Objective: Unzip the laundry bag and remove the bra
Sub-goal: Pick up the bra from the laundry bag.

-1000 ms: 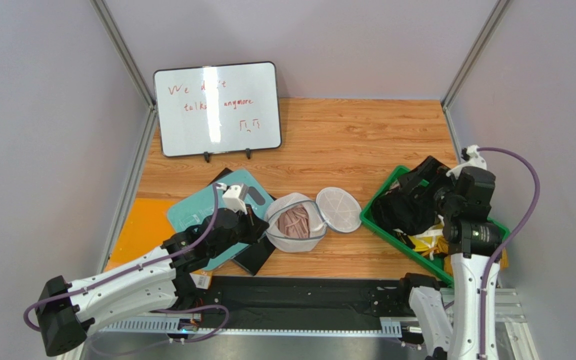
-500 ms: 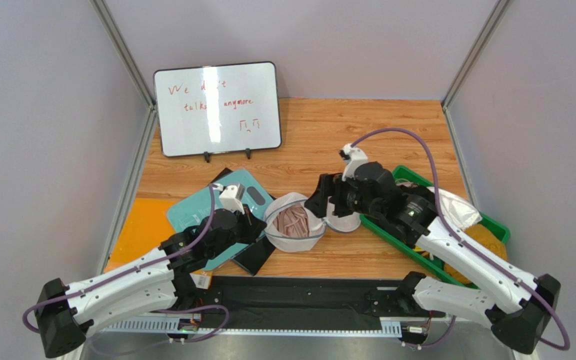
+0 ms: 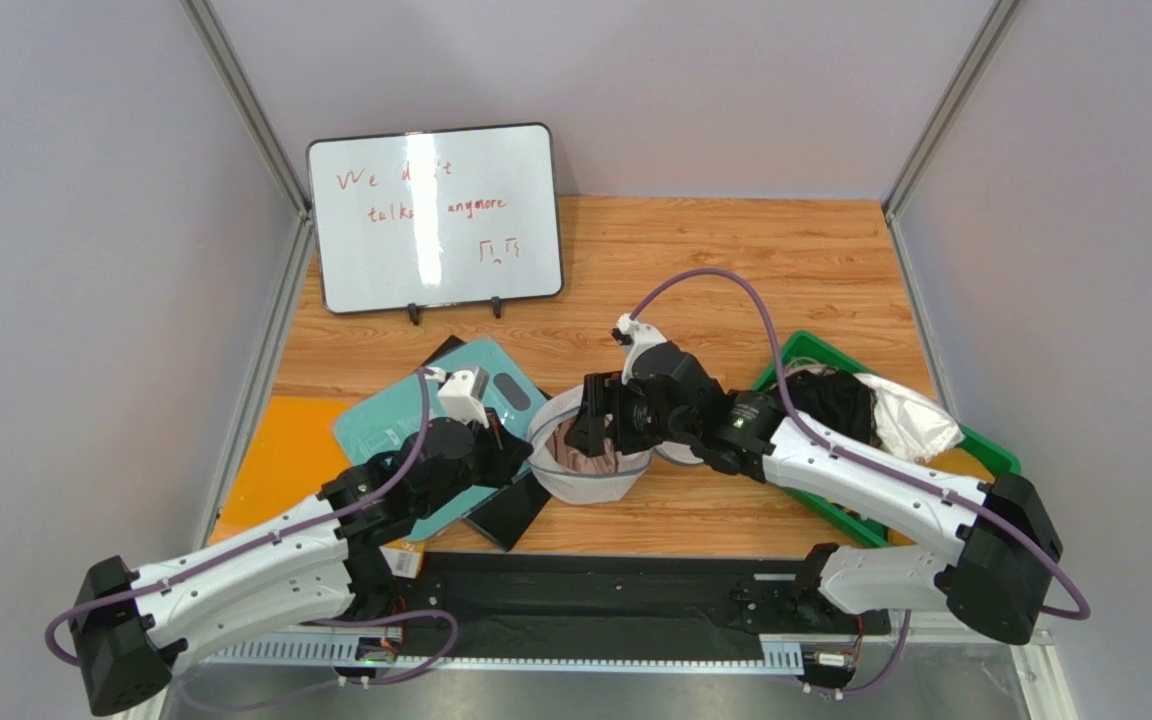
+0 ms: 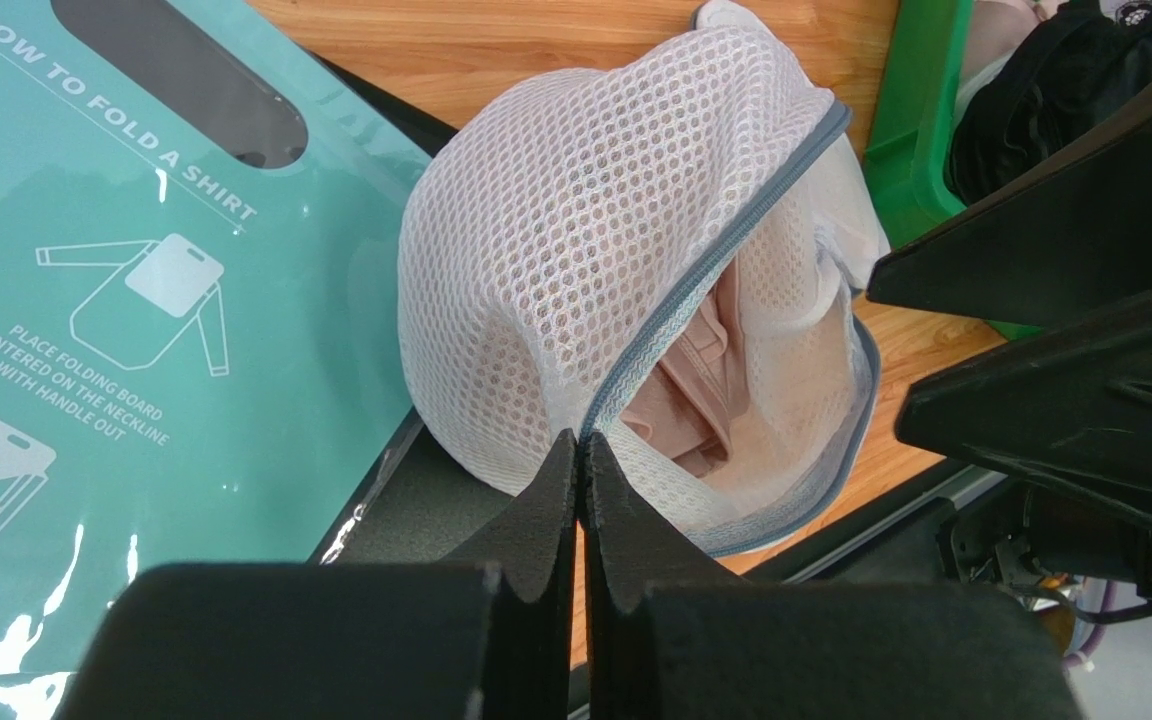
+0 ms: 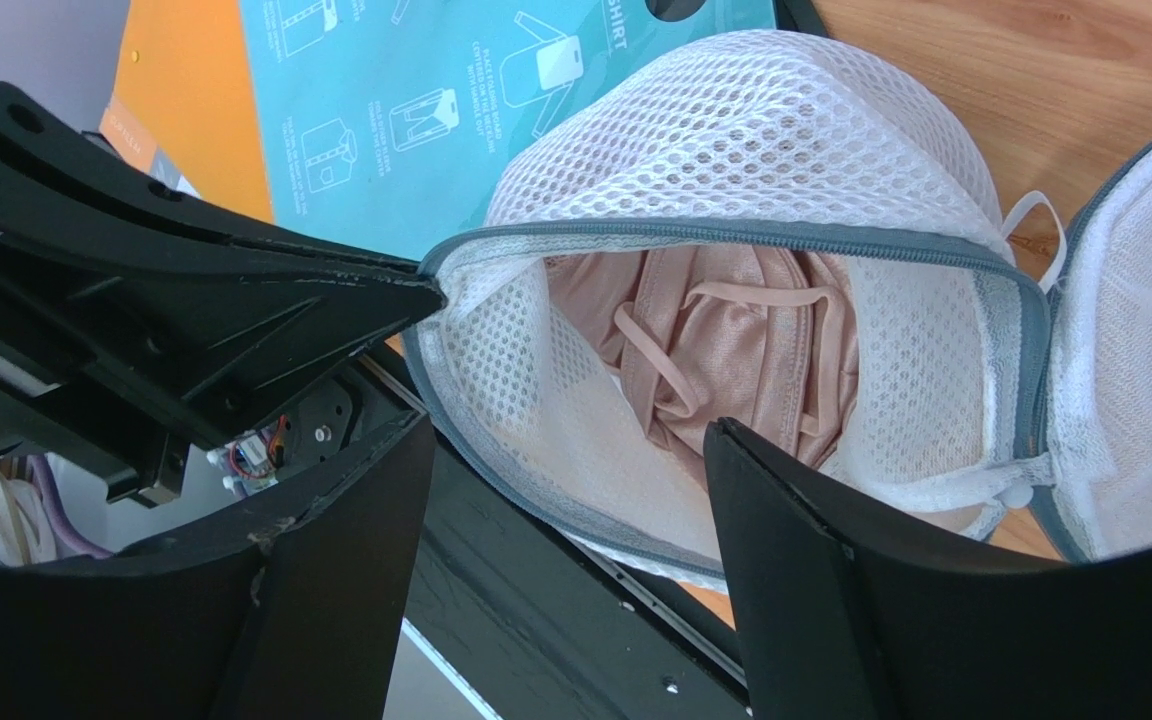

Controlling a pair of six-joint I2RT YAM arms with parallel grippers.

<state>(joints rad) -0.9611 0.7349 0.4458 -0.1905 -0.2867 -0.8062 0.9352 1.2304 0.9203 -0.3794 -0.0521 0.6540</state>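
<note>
While the left hand (image 4: 579, 458) clamps the bag (image 4: 582, 225) rim, the right hand (image 5: 567, 435), apart, should take the bra (image 5: 717, 345) centrally.

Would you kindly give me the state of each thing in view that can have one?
laundry bag, unzipped, mouth open.
bra, bundled inside the laundry bag.
left gripper, shut on the laundry bag's rim.
right gripper, open, straddling the bag's mouth.
green bin, holds a black garment.
whiteboard, upright, written on.
</note>
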